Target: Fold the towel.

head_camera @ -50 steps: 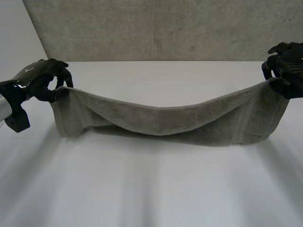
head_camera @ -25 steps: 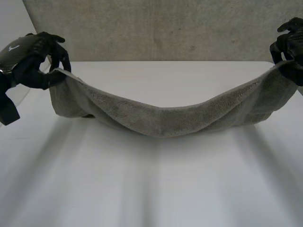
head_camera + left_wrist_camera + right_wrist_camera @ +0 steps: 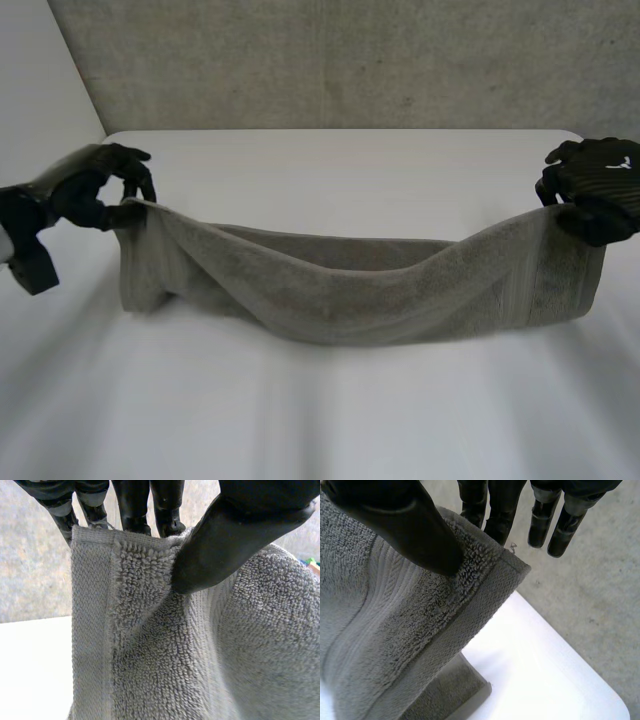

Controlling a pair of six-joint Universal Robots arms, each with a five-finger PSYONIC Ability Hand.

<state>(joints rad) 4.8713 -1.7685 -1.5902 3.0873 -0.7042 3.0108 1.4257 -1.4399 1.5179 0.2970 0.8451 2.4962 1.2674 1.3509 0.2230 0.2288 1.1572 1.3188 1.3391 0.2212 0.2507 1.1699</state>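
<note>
1. Two hands hold the grey towel [image 3: 340, 295] stretched across the white table [image 3: 330, 420]. Its ends are lifted, and its sagging middle appears to rest on the tabletop.
2. The left hand [image 3: 95, 190] pinches one top corner between thumb and fingers. The right hand [image 3: 595, 190] pinches the opposite top corner the same way.
3. Risk: each pinch sits close to the hem. A sharp pull apart probably drags a corner free, and that end drops.
4. Risk: the low middle rubs the table. Carrying the top edge over unevenly likely bunches the cloth and skews the fold.
5. Risk: unequal hand heights likely misalign the edges.
</note>
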